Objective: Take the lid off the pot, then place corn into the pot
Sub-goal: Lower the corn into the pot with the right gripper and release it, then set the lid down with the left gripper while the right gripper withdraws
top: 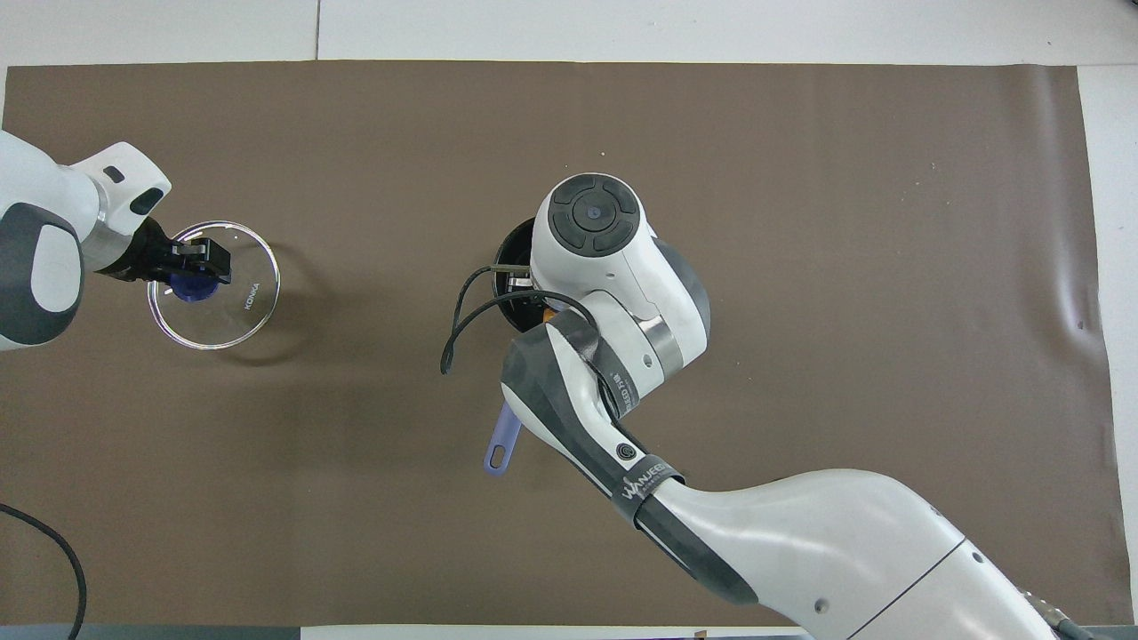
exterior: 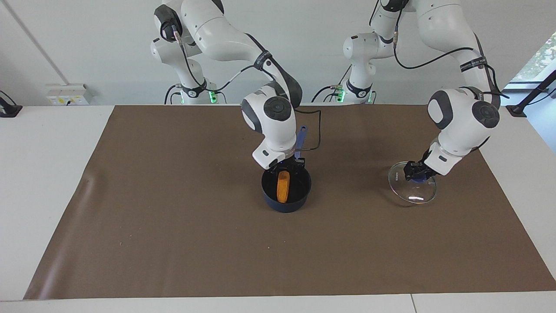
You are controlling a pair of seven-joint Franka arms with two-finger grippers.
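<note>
Orange-yellow corn cob [exterior: 282,186] stands in the dark navy saucepan [exterior: 302,198], being released by the right gripper [exterior: 284,168]. Left gripper [exterior: 415,172] pinches the knob of the clear glass lid [top: 244,307], printed "KONKA", held above the brown worktop [exterior: 173,217].

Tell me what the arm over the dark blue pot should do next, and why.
Probably finish opening the right gripper and let go. The orange-yellow corn cob is already inside the small dark navy saucepan, with its upper end at that gripper. The left gripper is at the knob of the round clear glass lid, well off the saucepan toward the left arm's end of the table.
</note>
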